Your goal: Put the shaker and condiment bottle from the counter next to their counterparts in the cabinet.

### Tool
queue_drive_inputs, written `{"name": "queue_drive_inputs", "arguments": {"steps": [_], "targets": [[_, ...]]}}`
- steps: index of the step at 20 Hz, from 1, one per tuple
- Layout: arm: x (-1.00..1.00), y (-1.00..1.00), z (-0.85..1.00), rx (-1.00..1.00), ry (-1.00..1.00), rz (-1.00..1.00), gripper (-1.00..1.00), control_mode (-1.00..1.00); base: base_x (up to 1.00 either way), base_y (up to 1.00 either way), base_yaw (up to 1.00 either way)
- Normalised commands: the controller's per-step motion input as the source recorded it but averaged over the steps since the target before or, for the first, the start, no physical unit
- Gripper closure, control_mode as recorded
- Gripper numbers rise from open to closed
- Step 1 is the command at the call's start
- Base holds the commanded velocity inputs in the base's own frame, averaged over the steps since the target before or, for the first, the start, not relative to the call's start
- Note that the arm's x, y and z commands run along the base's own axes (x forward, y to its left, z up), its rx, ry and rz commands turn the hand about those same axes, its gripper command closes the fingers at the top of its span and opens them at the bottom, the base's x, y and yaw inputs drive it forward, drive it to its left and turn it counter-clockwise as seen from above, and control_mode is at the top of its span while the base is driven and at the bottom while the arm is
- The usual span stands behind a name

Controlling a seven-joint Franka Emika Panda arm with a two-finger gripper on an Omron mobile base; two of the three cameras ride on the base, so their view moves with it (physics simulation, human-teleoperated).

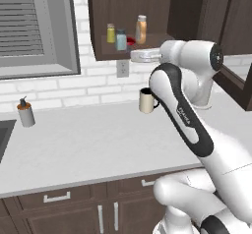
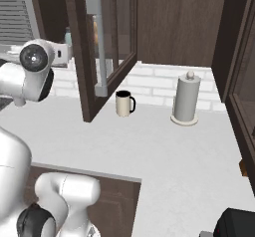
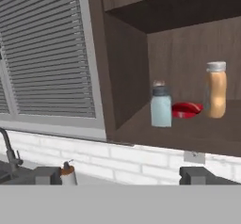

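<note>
**Shaker and bottle stand on cabinet shelf, gripper spread wide below**

In the simulated kitchen, the blue-grey shaker and the orange condiment bottle stand upright on the lower shelf of the dark brown cabinet. The yellow-green shaker stands just left of the blue-grey one and slightly behind it, while the low red item lies between the blue-grey shaker and the bottle. From the hand camera, the blue-grey shaker sits near the shelf's front edge, with the red item and the bottle to its right and further back.

The gripper is spread wide and holds nothing, its two dark fingertips well apart and just below the shelf front. The white arm reaches up toward the cabinet from the counter, where a pale mug with a dark handle and a grey pump dispenser stand. A paper towel holder stands near the brick wall.
</note>
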Motion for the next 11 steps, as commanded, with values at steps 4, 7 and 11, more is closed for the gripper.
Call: {"name": "queue_drive_inputs", "arguments": {"steps": [4, 7, 11], "targets": [[-0.88, -0.23, 0.0, 0.14, 0.0, -0.14, -1.0, -1.0, 0.0, 0.0, 0.0], [-1.0, -0.24, 0.0, 0.16, 0.0, -0.14, -1.0, -1.0, 0.0, 0.0, 0.0], [-1.0, -0.21, -0.03, 0.19, 0.0, -0.14, -1.0, -1.0, 0.0, 0.0, 0.0]]}}
